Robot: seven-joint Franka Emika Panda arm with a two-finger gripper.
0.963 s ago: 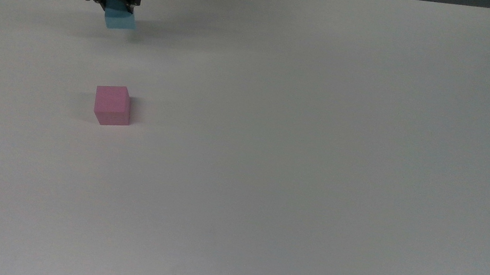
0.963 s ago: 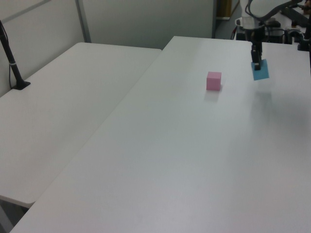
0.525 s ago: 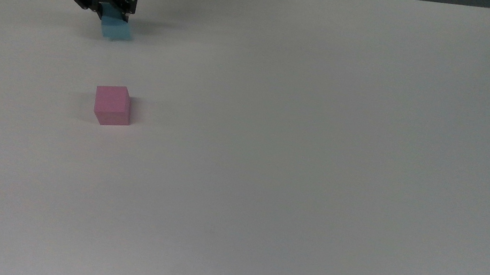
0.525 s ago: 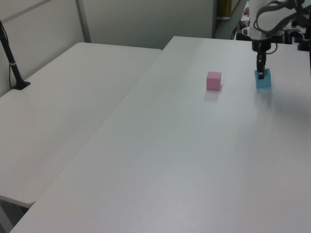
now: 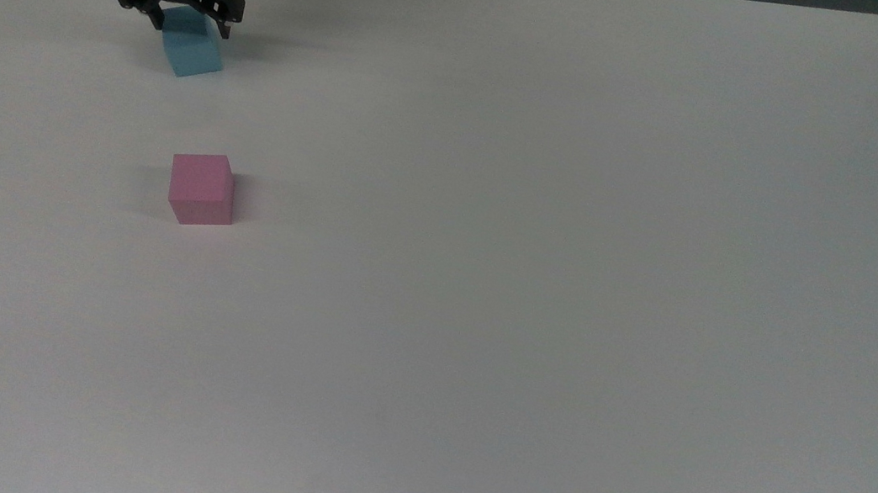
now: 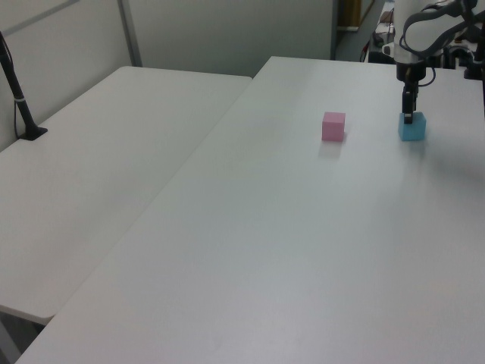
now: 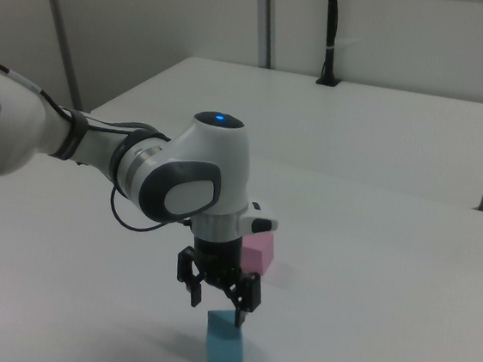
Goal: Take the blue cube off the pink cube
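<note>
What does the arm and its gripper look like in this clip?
The arm has glossy white rounded shells with grey joint sections. A small blue light glows on top of the wrist housing. A thin black cable loops beside the wrist. The gripper is black, with a compact body and two short dark fingers.

We find the blue cube (image 5: 191,53) resting on the table (image 5: 539,260) near the top view's upper left corner, well apart from the pink cube (image 5: 201,189), which sits lower down in the top view. In the left view, the blue cube (image 6: 412,127) lies to the right of the pink cube (image 6: 333,126). The gripper (image 5: 187,24) hangs just above the blue cube, its fingers spread to either side.
</note>
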